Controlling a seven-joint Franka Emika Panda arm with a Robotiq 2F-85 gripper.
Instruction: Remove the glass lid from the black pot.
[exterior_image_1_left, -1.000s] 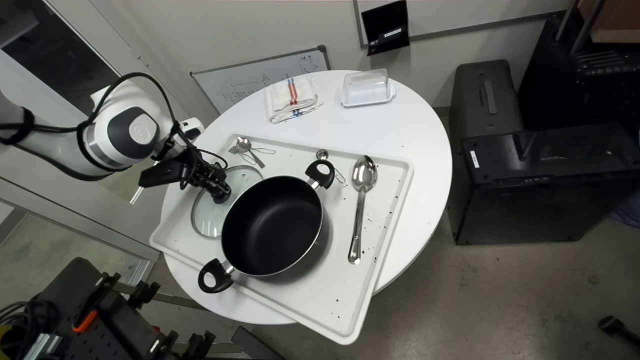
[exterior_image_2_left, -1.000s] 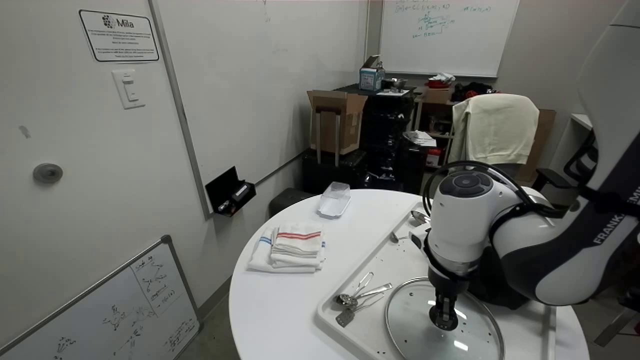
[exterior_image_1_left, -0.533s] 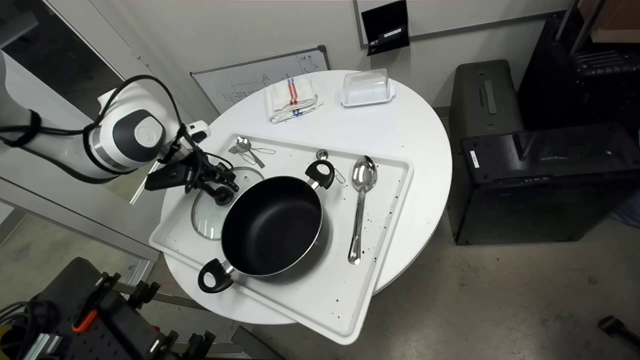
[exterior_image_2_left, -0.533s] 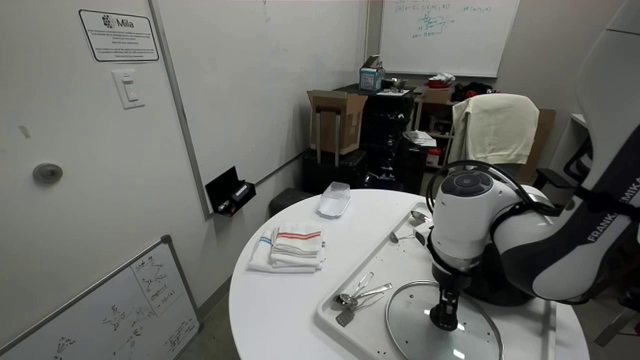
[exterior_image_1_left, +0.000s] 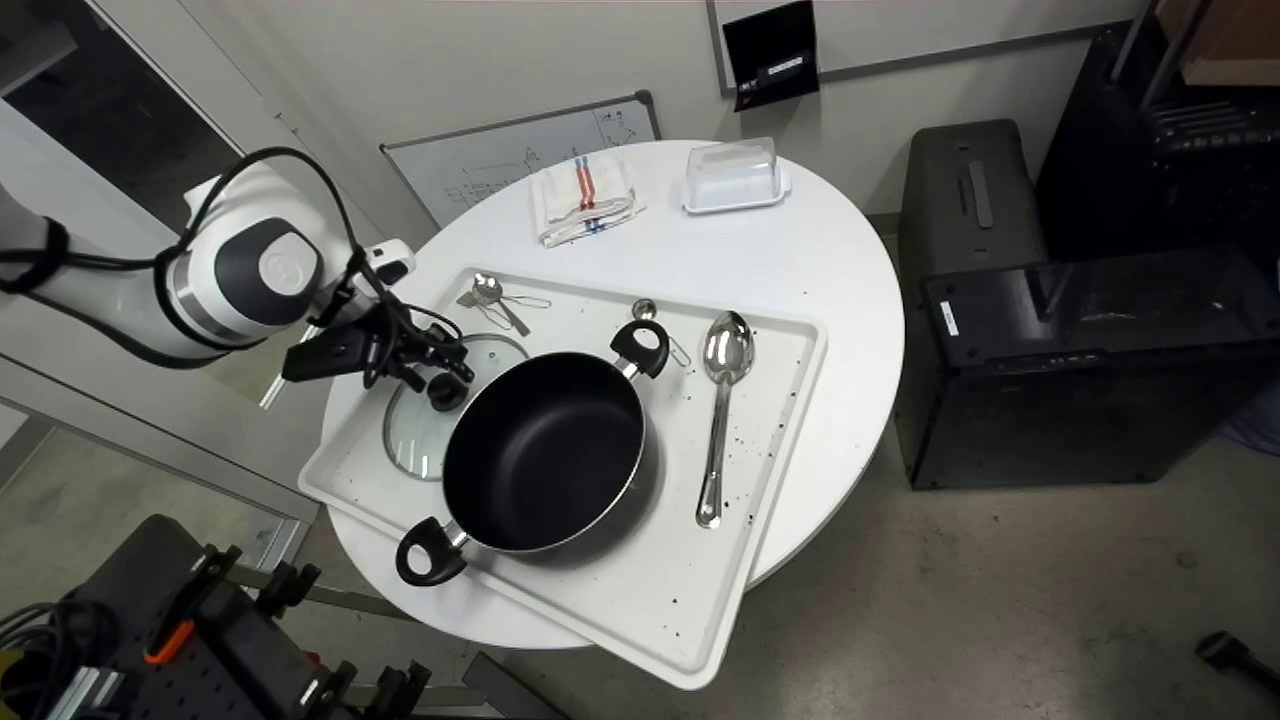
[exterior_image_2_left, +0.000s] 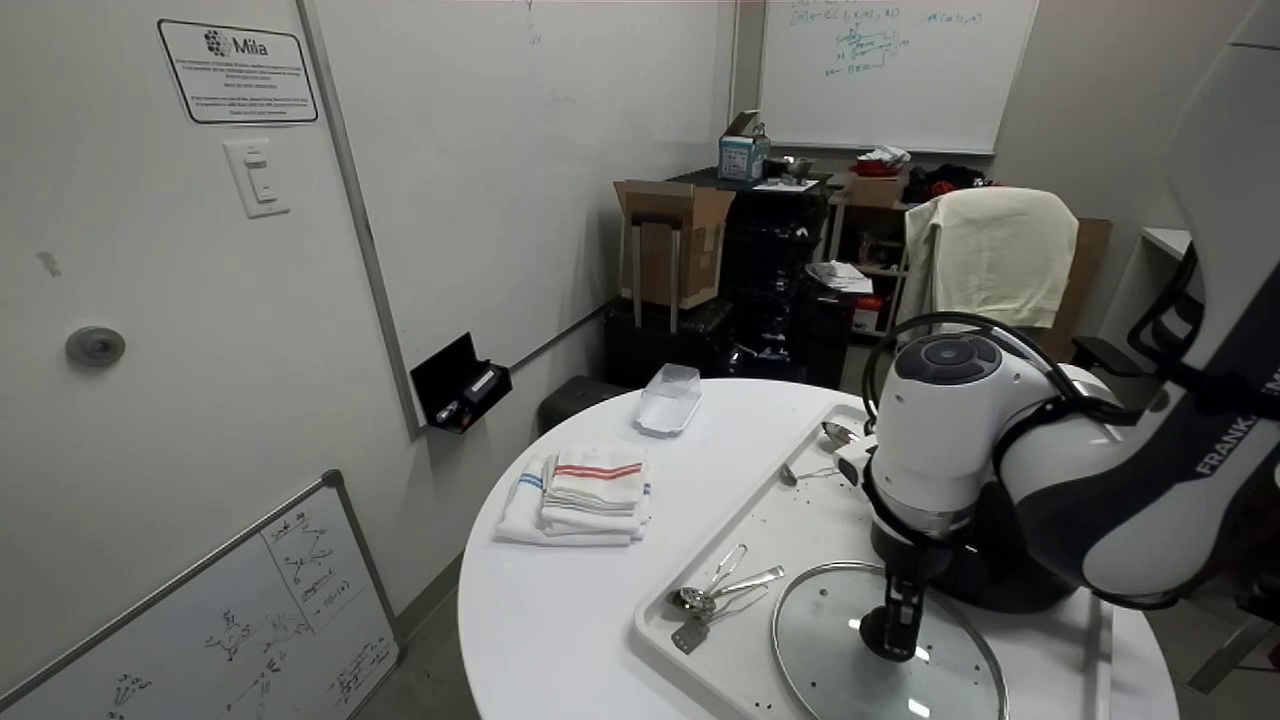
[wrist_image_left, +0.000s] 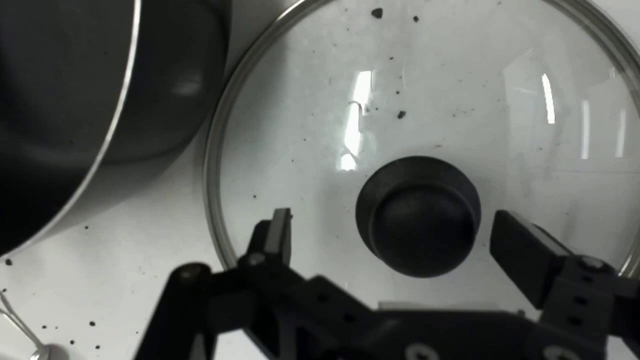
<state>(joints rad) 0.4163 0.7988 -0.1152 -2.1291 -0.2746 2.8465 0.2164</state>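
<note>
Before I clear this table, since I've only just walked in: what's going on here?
A robot arm has its open gripper at the dark knob of the glass lid; the wrist view shows the knob between the fingers, not clamped. The lid is off the black pot and lies beside it on the white tray; the pot stands uncovered.

Arm (exterior_image_2_left: 1065, 460) is white, smooth, rounded; dark-grey panel (exterior_image_2_left: 1160, 495) carries pale FRANK lettering (exterior_image_2_left: 1225, 445). Segmented charcoal cap (exterior_image_2_left: 948, 358) tops the wrist (exterior_image_2_left: 925, 440). Silver band (exterior_image_1_left: 205, 310) borders a dark joint cover (exterior_image_1_left: 240, 270) with paler disc (exterior_image_1_left: 288, 265). Black cable (exterior_image_1_left: 283, 152) loops outside; black straps (exterior_image_1_left: 47, 255) bind it. Pincer (wrist_image_left: 392, 217) is matte black, angular, with grey screw heads (wrist_image_left: 420, 352).
</note>
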